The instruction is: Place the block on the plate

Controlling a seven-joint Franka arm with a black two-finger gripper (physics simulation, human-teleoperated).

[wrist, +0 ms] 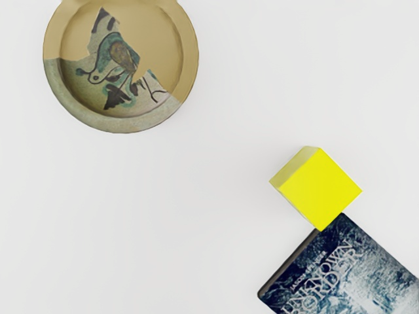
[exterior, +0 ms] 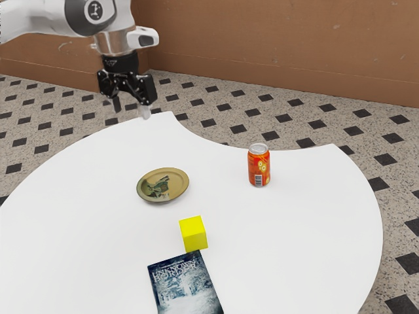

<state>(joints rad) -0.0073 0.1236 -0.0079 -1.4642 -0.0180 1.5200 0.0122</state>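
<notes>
By my reading the task is at its very start; the yellow block [exterior: 193, 233] stands on the white table [exterior: 294, 229], off the plate [exterior: 163, 185], and nothing of the job looks done; reaching, grasping, lifting, carrying, setting down and letting go are all left

Laying a clock face over the exterior view, twelve at its top, and centring it on the plate, the block sits near five o'clock, a short way off; the orange can [exterior: 259, 166] is between two and three; the black gripper [exterior: 131, 110] is raised at about eleven, well apart from the block; its two fingers [exterior: 116, 104] stand wide, with nothing held between them; from the block, the dark book [wrist: 344, 271] lies toward six o'clock, so close that I cannot tell whether the two touch

The count is one block, one plate, one can and one book, all on one table; with a single block to move and a single plate to receive it, I judge that one pick and one place should finish the work
</notes>
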